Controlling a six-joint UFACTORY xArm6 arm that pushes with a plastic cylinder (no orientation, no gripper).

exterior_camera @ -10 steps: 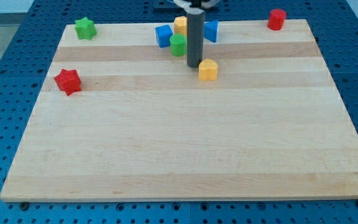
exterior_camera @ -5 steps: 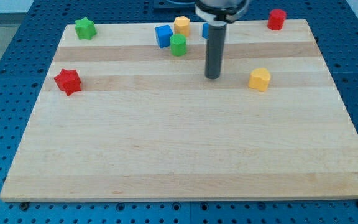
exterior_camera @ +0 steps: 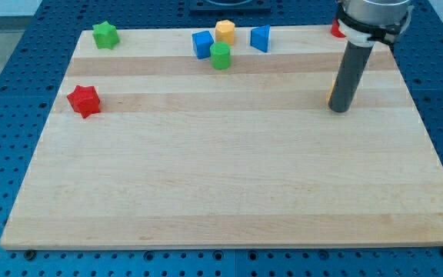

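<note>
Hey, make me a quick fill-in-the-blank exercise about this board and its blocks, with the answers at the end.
1. The block at the board's top-left corner is a ____ star.
2. The red star lies near the view's ____ edge of the board.
3. The green cylinder sits just below the ____ block.
4. My tip is on the view's ____ side.

Answers: green; left; yellow; right

The rod is standing at the view's right with my tip (exterior_camera: 342,109) hiding all but a sliver of a yellow block (exterior_camera: 331,94), while blue (exterior_camera: 201,44), yellow (exterior_camera: 224,31), green (exterior_camera: 220,55) and blue (exterior_camera: 261,38) blocks are crowding the top middle, leaving the board (exterior_camera: 221,192) below open.
</note>
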